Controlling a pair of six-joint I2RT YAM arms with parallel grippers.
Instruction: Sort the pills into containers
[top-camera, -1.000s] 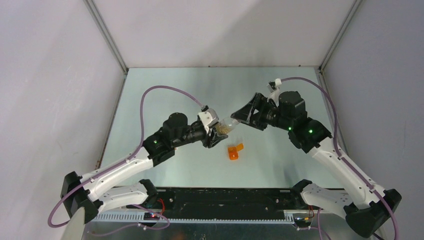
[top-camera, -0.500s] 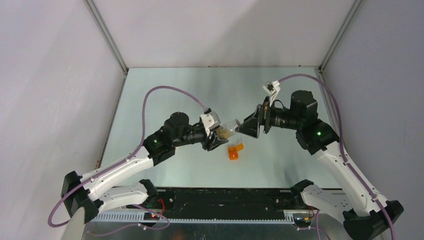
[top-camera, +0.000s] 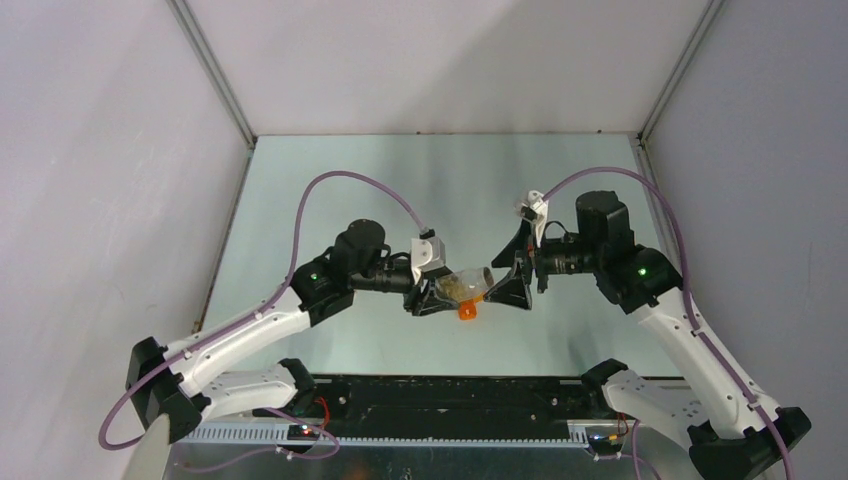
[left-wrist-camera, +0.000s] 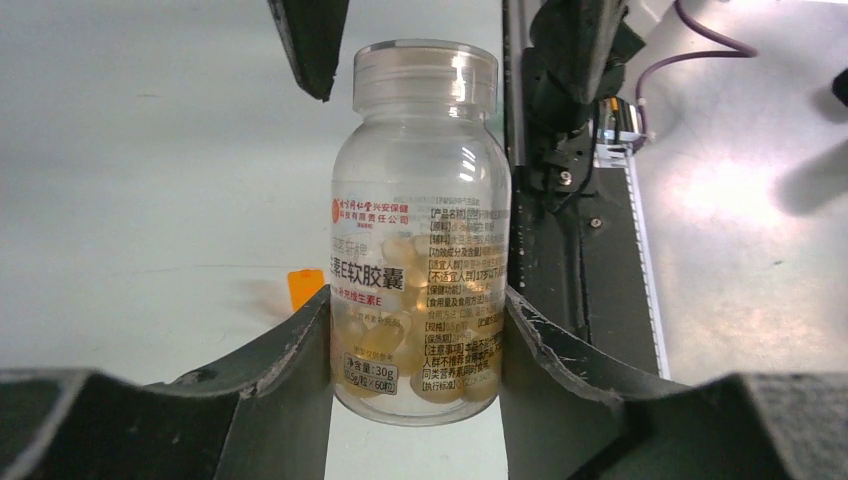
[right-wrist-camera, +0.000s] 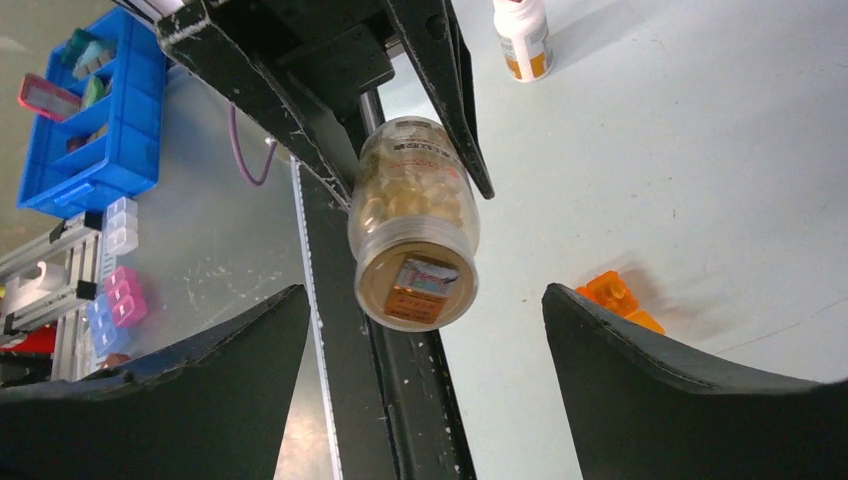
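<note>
— What was the biggest thing there?

— The pale green table (top-camera: 400, 170). The left arm (top-camera: 250, 330) and the right arm (top-camera: 680, 320) reached in from its near edge, and their ends almost met over the middle.

— Anything off the table?

— The right wrist view caught a blue bin (right-wrist-camera: 85, 120) with odds and ends in it. It sat past the black rail (right-wrist-camera: 400, 400), on the side away from the table.

— How did the left gripper stand?

— The left gripper (top-camera: 430, 295) was clamped on the clear bottle (left-wrist-camera: 420, 250). Its fingers (left-wrist-camera: 290, 360) pressed the lower half of the body from both sides.

— And the right one?

— The right gripper (top-camera: 514, 272) was spread wide and held nothing. Its fingers (right-wrist-camera: 230, 370) stood on either side of the bottle's capped end, with a clear gap on each side.

— Where was the bottle itself?

— It was up off the table, lying roughly level between the two grippers. The cap was on and pointed toward the right wrist camera. Pale yellow softgels (left-wrist-camera: 400, 330) lay inside, gathered toward the base end.

— Anything smaller?

— A white bottle (right-wrist-camera: 524, 38) with an orange band stood upright on the table, well apart from the rest. An orange box (top-camera: 468, 311) lay on the table. In the top view it sat just on the near side of the held bottle.
</note>
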